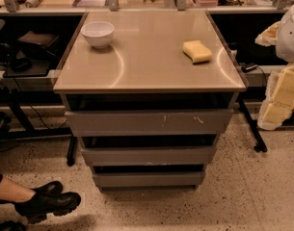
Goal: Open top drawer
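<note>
The top drawer point(149, 122) is the widest of three plain grey handle-less fronts on the cabinet, with pale scratch marks right of centre. Its front sits just under the front edge of the beige tabletop point(146, 73), with a dark gap above it. Two narrower grey drawers point(149, 156) lie below it. My gripper is partly in view. A white rounded shape point(290, 30) at the right edge may be part of my arm; it stands to the right of the cabinet and apart from it.
A white bowl point(98, 33) and a yellow sponge point(197, 51) sit on the tabletop. A person's black shoes point(46, 202) are on the floor at lower left. My gripper's yellow fingers and a black table leg point(252, 129) stand to the right.
</note>
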`<action>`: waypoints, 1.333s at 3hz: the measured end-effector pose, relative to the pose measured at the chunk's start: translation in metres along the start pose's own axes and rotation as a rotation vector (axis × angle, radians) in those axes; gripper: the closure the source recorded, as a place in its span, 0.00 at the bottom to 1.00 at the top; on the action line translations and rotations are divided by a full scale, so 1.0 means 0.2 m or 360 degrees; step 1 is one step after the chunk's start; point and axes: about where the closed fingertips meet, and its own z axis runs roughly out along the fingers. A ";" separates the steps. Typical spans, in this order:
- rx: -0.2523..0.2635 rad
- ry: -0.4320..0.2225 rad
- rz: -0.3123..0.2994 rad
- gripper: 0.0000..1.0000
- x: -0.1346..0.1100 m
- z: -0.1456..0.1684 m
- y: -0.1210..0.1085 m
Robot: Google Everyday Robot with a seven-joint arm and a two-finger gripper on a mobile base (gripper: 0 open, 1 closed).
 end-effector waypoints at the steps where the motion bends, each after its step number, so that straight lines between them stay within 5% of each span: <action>1: 0.0000 0.0000 0.0000 0.00 0.00 0.00 0.00; 2: 0.0040 -0.0029 -0.0002 0.00 -0.05 0.04 0.01; 4: 0.0051 -0.0223 0.0011 0.00 -0.48 0.48 0.19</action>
